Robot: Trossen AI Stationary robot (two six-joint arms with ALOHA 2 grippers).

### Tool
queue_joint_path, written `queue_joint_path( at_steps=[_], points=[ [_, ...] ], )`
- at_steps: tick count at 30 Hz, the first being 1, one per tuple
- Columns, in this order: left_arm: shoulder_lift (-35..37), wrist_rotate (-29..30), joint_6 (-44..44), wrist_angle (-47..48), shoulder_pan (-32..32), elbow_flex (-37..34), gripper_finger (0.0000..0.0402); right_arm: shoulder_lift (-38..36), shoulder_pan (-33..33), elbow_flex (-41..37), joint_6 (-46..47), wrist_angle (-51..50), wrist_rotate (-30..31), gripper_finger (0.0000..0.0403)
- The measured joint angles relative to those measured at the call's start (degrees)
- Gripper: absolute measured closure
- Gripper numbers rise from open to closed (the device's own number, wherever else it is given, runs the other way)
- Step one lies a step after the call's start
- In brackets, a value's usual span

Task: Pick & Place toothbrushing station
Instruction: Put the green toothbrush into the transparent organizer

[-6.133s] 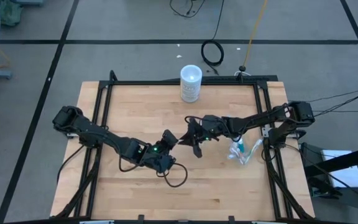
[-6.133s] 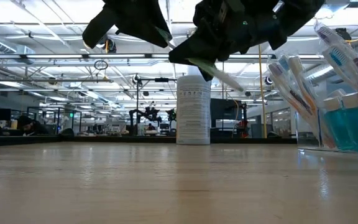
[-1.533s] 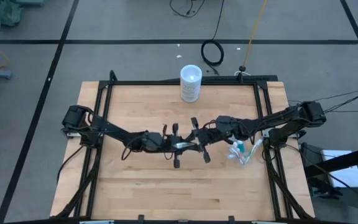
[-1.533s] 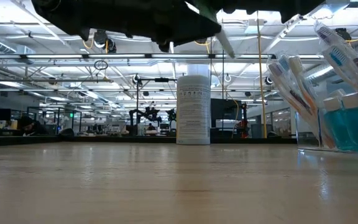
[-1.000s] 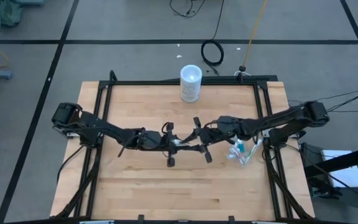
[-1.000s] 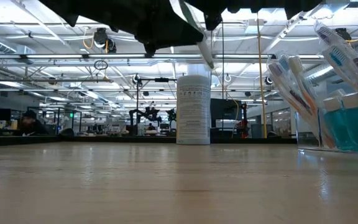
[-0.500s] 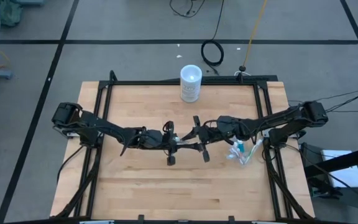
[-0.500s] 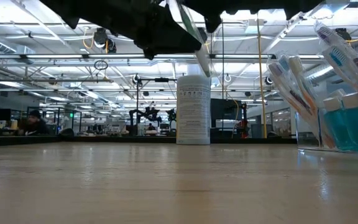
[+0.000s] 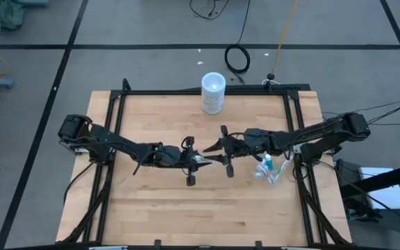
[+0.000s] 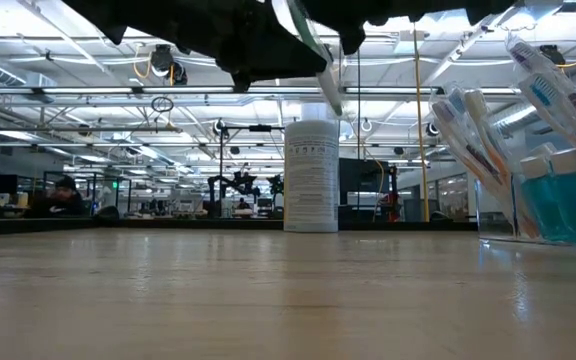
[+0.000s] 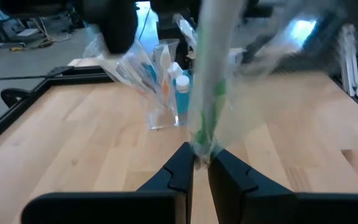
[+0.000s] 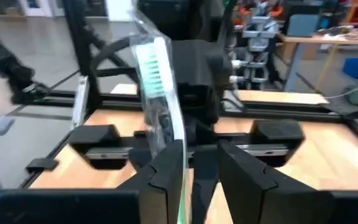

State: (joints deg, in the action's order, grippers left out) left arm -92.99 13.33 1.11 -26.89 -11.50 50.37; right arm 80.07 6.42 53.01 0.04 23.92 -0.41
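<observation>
A slim toothbrush in a clear wrapper with green accents hangs in the air over the table's middle, between my two grippers. My left gripper is shut on it, as the left wrist view shows. My right gripper faces it from the right and stands part open near the handle. The small clear cup stands on its base at the table's right, with several toothbrushes and teal tubes in it. It also shows in the left wrist view. My left gripper pinches the wrapped toothbrush's end between its two fingers, coming level from the table's left. The toothbrush runs on from the fingertips, lifted clear of the table. My right gripper has the toothbrush's handle passing by one finger, with the brush head free beyond the fingertips. A gap shows to the other finger. Its fingers come level from the table's right, across the toothbrush.
A larger frosted cylindrical container with a white lid stands at the table's far edge, also in the low view. A black frame runs along the table's edges. Bare wood lies toward the near edge.
My right gripper has turned a little and shifted slightly toward the far edge. The toothbrush stays in the air between both grippers and has tilted slightly.
</observation>
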Motion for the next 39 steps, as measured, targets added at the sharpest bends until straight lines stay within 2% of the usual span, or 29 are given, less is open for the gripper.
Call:
queue_joint_path(
  at_steps=[3,6,20,25,32,39],
  points=[
    [-0.02,-0.03,-0.08,0.32,-0.01,-0.05,0.0364,0.7,0.04,-0.01,1.02,4.07,-2.59,0.0304],
    [0.0,-0.01,-0.02,0.2,0.01,-0.03,0.0364,0.75,0.1,0.01,0.91,4.4,-1.13,0.03],
    [0.0,0.03,-0.14,-0.82,0.23,0.0,0.0364,4.6,-0.74,-0.02,0.93,10.6,-1.25,0.0287],
    [0.0,0.21,-0.14,-0.55,0.29,0.0,0.0364,4.42,-1.18,-0.02,0.98,10.34,-1.24,0.0313],
    [0.0,0.18,-0.22,-0.08,0.23,0.0,0.0364,4.4,-1.18,-0.02,0.66,9.95,-1.5,0.0388],
    [-0.04,-0.08,0.27,1.85,0.12,0.04,0.0364,1.45,-0.73,-0.02,-0.22,2.77,-1.0,0.0382]
  ],
)
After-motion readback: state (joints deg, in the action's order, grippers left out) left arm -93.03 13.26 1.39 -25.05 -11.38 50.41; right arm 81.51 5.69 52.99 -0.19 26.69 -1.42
